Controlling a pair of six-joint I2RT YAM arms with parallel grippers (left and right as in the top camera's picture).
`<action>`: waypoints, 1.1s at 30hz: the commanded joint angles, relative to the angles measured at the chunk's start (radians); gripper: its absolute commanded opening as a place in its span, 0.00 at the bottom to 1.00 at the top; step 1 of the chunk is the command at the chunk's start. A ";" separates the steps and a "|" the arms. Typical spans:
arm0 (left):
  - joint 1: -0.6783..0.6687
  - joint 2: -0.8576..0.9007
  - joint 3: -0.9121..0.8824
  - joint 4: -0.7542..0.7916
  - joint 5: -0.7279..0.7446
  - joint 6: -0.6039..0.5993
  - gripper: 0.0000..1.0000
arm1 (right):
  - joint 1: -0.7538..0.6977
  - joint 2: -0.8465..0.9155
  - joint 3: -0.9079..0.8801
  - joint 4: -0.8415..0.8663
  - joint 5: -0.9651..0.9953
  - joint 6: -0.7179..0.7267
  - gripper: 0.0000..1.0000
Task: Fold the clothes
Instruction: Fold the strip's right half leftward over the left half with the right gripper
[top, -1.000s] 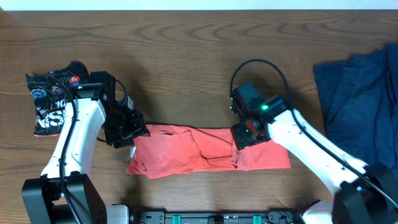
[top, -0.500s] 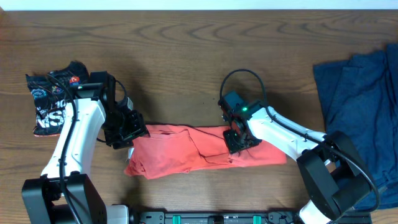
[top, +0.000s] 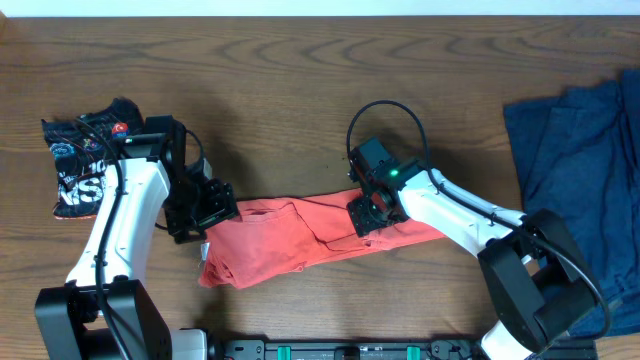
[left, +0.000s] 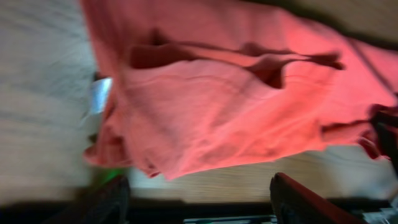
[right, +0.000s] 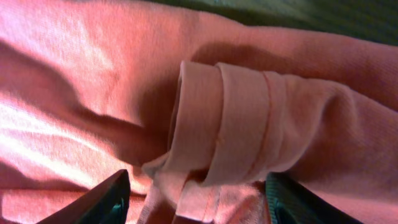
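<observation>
Coral-red fabric, the T-shirt (top: 290, 240), lies folded into a long band on the wooden table (top: 300, 90), close to the near edge and roughly centred. Its lettering is not visible; only plain cloth shows.

Left gripper (top: 205, 216): positioned at the left end of the band. In the left wrist view both fingers (left: 109, 198) stand wide apart at the bottom of the picture, with the creased T-shirt and a small white label (left: 99, 96) beyond them. Nothing is clamped.

Right gripper (top: 365, 215): positioned on the band, right of its middle. In the right wrist view the fingers (right: 106, 198) are also spread, and a rolled sleeve hem (right: 230, 124) lies bunched between them. Whether the tips press on the cloth cannot be told.

Other items: a black printed shirt (top: 80, 165) lies bundled at the left of the table, beside the left arm. A navy-blue garment (top: 580, 150) lies spread at the right edge, well apart from the T-shirt.
</observation>
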 joint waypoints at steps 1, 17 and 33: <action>0.002 -0.014 0.021 -0.024 -0.131 -0.048 0.75 | -0.019 -0.059 0.022 -0.018 0.027 -0.027 0.72; 0.002 -0.009 -0.261 0.301 -0.149 -0.031 0.85 | -0.085 -0.278 0.034 -0.141 0.039 -0.033 0.84; 0.000 -0.005 -0.427 0.513 0.011 -0.007 0.31 | -0.085 -0.278 0.034 -0.164 0.050 -0.033 0.84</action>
